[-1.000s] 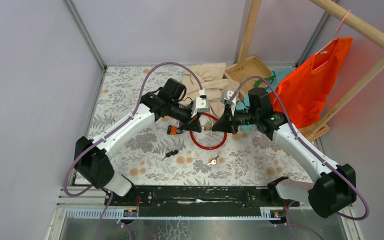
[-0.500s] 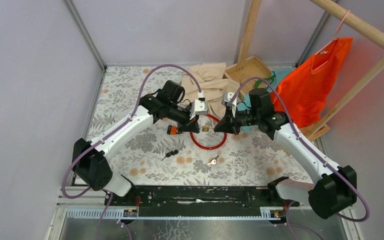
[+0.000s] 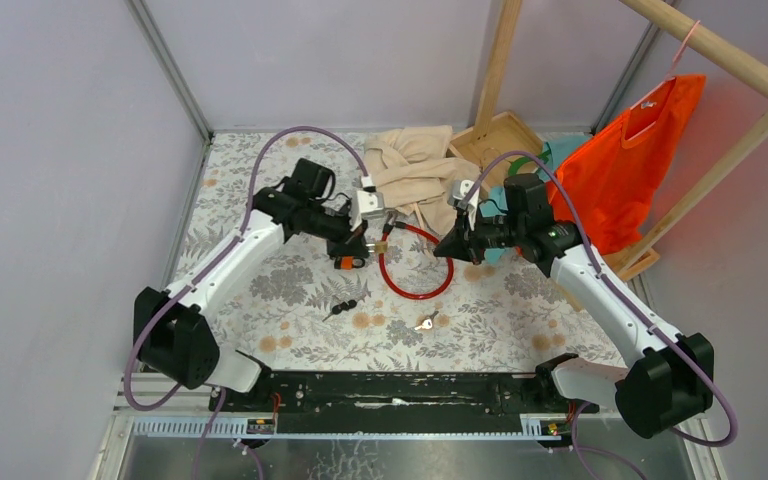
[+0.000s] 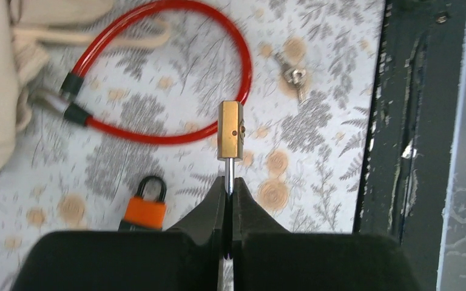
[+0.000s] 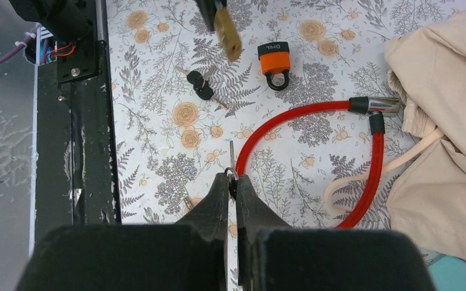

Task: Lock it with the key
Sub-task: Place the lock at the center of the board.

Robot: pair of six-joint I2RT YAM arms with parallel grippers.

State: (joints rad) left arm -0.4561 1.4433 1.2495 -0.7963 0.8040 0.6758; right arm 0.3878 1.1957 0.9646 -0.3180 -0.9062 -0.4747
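Observation:
My left gripper (image 4: pixel 229 185) is shut on the silver shackle of a small brass padlock (image 4: pixel 230 130), which sticks out past the fingertips above the mat. In the top view this gripper (image 3: pixel 368 243) and the padlock (image 3: pixel 383 245) are left of centre. The padlock also shows in the right wrist view (image 5: pixel 227 33). My right gripper (image 5: pixel 232 177) is shut on a thin silver key (image 5: pixel 232 153), its blade pointing forward. In the top view the right gripper (image 3: pixel 444 249) is a short gap to the right of the padlock, apart from it.
An orange padlock (image 3: pixel 345 262), a red cable lock (image 3: pixel 417 292), black-headed keys (image 3: pixel 340 307) and a loose silver key (image 3: pixel 425 323) lie on the floral mat. Beige cloth (image 3: pixel 410 165), a wooden frame (image 3: pixel 505 135) and an orange vest (image 3: pixel 620 180) are behind. A black rail (image 3: pixel 400 390) runs along the near edge.
The grippers have drawn apart. The left arm has pulled back to the left with the brass padlock; the right gripper has shifted slightly right with the key. They were tip to tip before.

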